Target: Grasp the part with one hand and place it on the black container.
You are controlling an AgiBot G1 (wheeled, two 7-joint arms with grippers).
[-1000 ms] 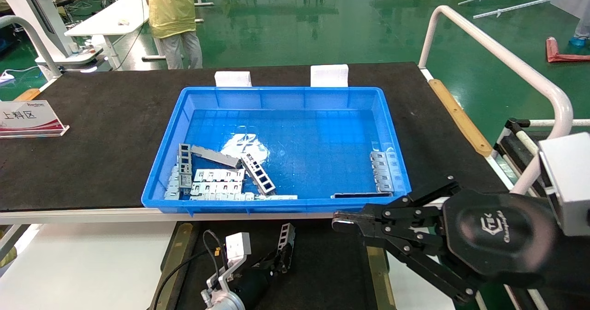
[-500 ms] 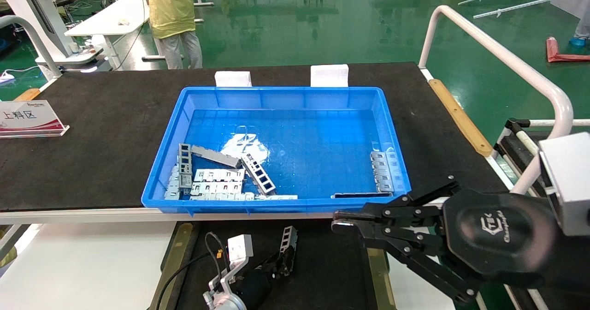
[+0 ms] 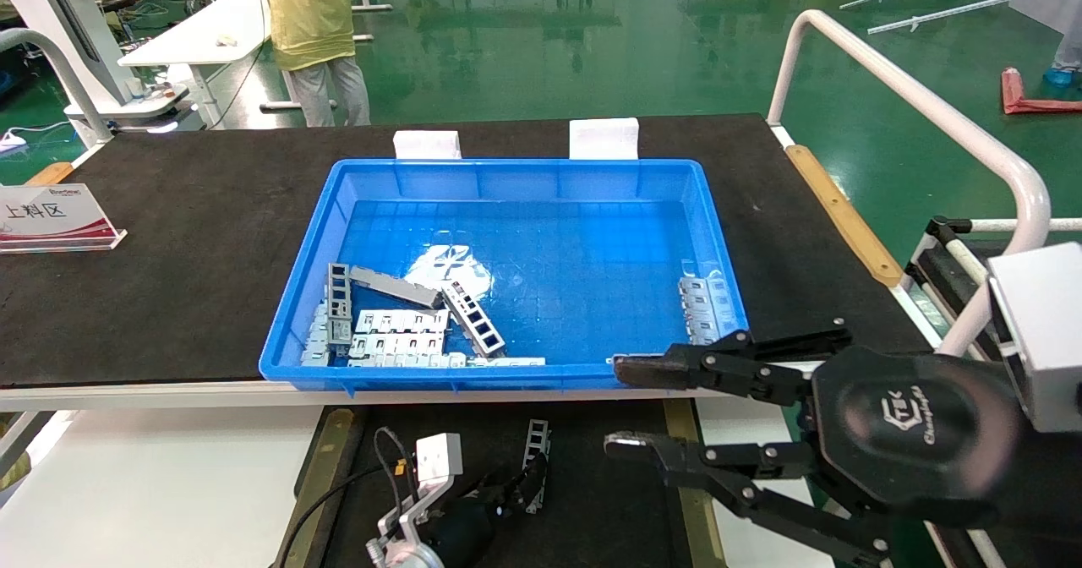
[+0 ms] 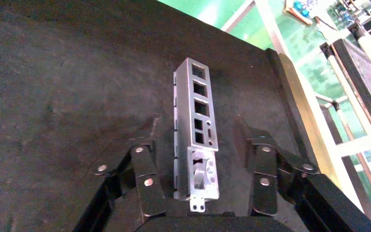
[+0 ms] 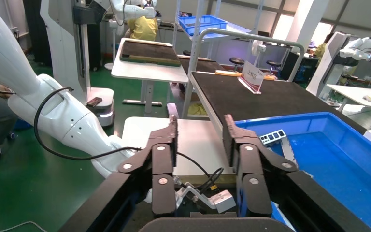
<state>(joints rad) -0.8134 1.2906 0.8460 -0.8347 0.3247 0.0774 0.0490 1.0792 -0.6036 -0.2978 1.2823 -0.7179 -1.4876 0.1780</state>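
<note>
The left gripper [image 4: 196, 159] has its fingers [image 4: 142, 164] spread wide, touching nothing. The part [image 4: 195, 128] lies between them on the black container [image 4: 63, 87], its far end reaching beyond the fingertips. The right gripper [image 3: 621, 407] hovers nearby, jaws parted and empty.

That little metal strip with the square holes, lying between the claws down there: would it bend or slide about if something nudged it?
The part is folded sheet metal, so probably stiff. With its cut-outs it is likely light. It lies flat on the matte black container, between the left gripper's open jaws, so it should slide little and will not roll.
</note>
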